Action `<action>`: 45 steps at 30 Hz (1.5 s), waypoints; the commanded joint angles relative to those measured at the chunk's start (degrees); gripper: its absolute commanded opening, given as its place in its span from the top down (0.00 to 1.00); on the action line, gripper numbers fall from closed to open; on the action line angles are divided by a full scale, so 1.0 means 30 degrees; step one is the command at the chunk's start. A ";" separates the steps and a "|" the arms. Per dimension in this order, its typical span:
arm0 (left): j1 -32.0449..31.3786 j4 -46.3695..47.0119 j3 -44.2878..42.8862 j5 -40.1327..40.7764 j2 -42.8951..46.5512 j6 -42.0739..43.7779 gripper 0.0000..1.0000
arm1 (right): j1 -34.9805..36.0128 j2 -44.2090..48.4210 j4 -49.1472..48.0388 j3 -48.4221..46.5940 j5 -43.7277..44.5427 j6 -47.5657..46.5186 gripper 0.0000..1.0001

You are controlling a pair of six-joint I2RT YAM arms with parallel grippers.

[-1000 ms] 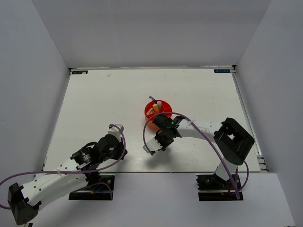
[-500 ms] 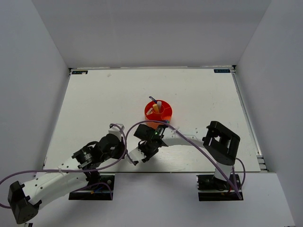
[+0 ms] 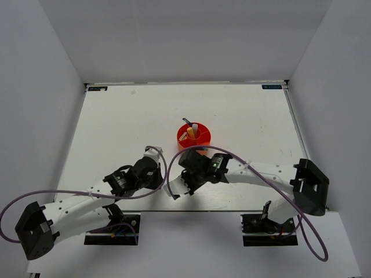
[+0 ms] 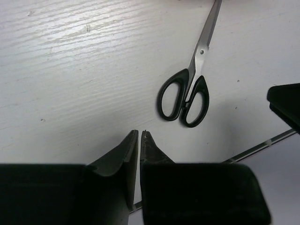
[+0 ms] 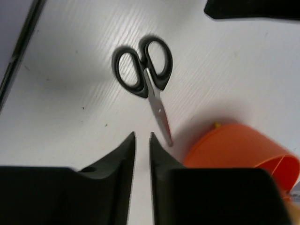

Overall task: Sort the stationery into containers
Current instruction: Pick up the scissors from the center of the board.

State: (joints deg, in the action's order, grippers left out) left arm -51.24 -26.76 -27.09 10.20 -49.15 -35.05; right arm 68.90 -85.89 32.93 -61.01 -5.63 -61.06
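Black-handled scissors (image 4: pixel 191 82) lie shut and flat on the white table, between my two grippers. In the right wrist view the scissors (image 5: pixel 151 86) have their blade tip close to the orange-red tub (image 5: pixel 239 150). My left gripper (image 4: pixel 140 131) is shut and empty, short of the handles and a little to their left. My right gripper (image 5: pixel 142 134) is empty, its jaws a narrow slit apart, just short of the blade tip. In the top view the tub (image 3: pixel 179 139) holds a highlighter and a blue pen, and the arms hide the scissors.
The near table edge (image 4: pixel 262 145) runs close in front of the scissors. In the top view the left gripper (image 3: pixel 153 154) and right gripper (image 3: pixel 181 184) are close together in front of the tub, with purple cables looping between them.
My left gripper has moved right and farther onto the table, toward the tub. My right gripper has shifted left in front of the tub, and its elbow has swung out to the right.
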 commanded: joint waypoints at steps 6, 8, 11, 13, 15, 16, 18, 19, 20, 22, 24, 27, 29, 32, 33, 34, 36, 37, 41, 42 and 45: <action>-0.0087 0.1860 -0.2450 -0.1142 -0.4562 -0.0329 0.79 | -0.0965 0.3341 -0.2185 0.4249 0.4395 0.2742 0.84; -0.0116 0.1861 -0.2775 -0.1172 -0.5584 -0.0505 0.77 | -0.1375 0.4219 -0.2390 0.5128 0.4513 0.2950 0.82; -0.0116 0.2007 -0.3273 -0.1172 -0.6465 -0.0622 0.74 | -0.1871 0.5421 -0.2597 0.6186 0.4542 0.3271 0.77; -0.0174 0.2066 -0.3681 -0.1347 -0.7315 -0.0651 0.74 | -0.2165 0.5952 -0.2510 0.6537 0.4571 0.3389 0.75; -0.0320 0.1950 -0.4033 -0.1348 -0.7931 -0.0593 0.73 | -0.2371 0.6625 -0.2626 0.7065 0.4512 0.3477 0.74; -0.0379 0.1920 -0.4297 -0.1319 -0.8312 -0.0593 0.73 | -0.2517 0.6917 -0.2655 0.7327 0.4484 0.3506 0.74; -0.0643 0.1686 -0.4503 -0.1144 -0.8955 -0.0534 0.73 | -0.2868 0.7387 -0.2656 0.7622 0.4309 0.3566 0.72; -0.0672 0.1569 -0.4563 -0.1027 -0.9134 -0.0534 0.73 | -0.2957 0.7505 -0.2627 0.7826 0.4250 0.3594 0.72; -0.0731 0.1597 -0.4621 -0.0939 -0.9252 -0.0534 0.73 | -0.3016 0.7738 -0.2626 0.7973 0.4075 0.3682 0.72; -0.0731 0.1509 -0.4592 -0.0908 -0.9574 -0.0563 0.73 | -0.3251 0.7770 -0.2627 0.8179 0.3898 0.3712 0.71; -0.0731 0.1510 -0.4622 -0.0850 -0.9837 -0.0564 0.73 | -0.3484 0.7945 -0.2627 0.8442 0.3693 0.3770 0.71; -0.0818 0.1335 -0.4827 -0.0734 -1.0277 -0.0535 0.73 | -0.3632 0.8033 -0.2626 0.8589 0.3256 0.3800 0.71; -0.0877 0.1130 -0.5002 -0.0471 -1.0656 -0.0476 0.73 | -0.3719 0.8150 -0.2626 0.8706 0.3165 0.3828 0.69; -0.0994 0.0895 -0.5237 -0.0265 -1.1155 -0.0358 0.73 | -0.3866 0.8267 -0.2539 0.8824 0.2960 0.3829 0.69; -0.0995 0.0836 -0.5295 -0.0206 -1.1273 -0.0358 0.73 | -0.3837 0.8297 -0.2567 0.8824 0.2902 0.3829 0.69; -0.1024 0.0864 -0.5354 -0.0176 -1.1448 -0.0358 0.73 | -0.3895 0.8355 -0.2568 0.8853 0.2756 0.3800 0.69; -0.1112 0.0720 -0.5441 -0.0176 -1.1946 -0.0329 0.73 | -0.3954 0.8414 -0.2539 0.8941 0.2755 0.3829 0.69; -0.1170 0.0689 -0.5471 -0.0089 -1.2064 -0.0329 0.73 | -0.4012 0.8588 -0.2509 0.8999 0.2668 0.3829 0.68; -0.1726 -0.0071 -0.5910 0.0497 -1.2942 -0.0475 0.72 | -0.4130 0.8824 -0.2508 0.9175 0.2550 0.3829 0.65; -0.2046 -0.0334 -0.5998 0.0643 -1.3408 -0.0534 0.70 | -0.4101 0.8853 -0.2451 0.9147 0.2521 0.3887 0.65; -0.2544 -0.1009 -0.6379 0.1374 -1.4407 -0.0797 0.70 | -0.4072 0.9117 -0.2305 0.9204 0.2520 0.3917 0.63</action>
State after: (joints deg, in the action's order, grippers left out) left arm -57.21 -26.17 -46.35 12.10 -88.66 -36.49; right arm 56.73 -59.96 26.55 -33.65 2.90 -49.89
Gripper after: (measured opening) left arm 0.295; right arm 0.366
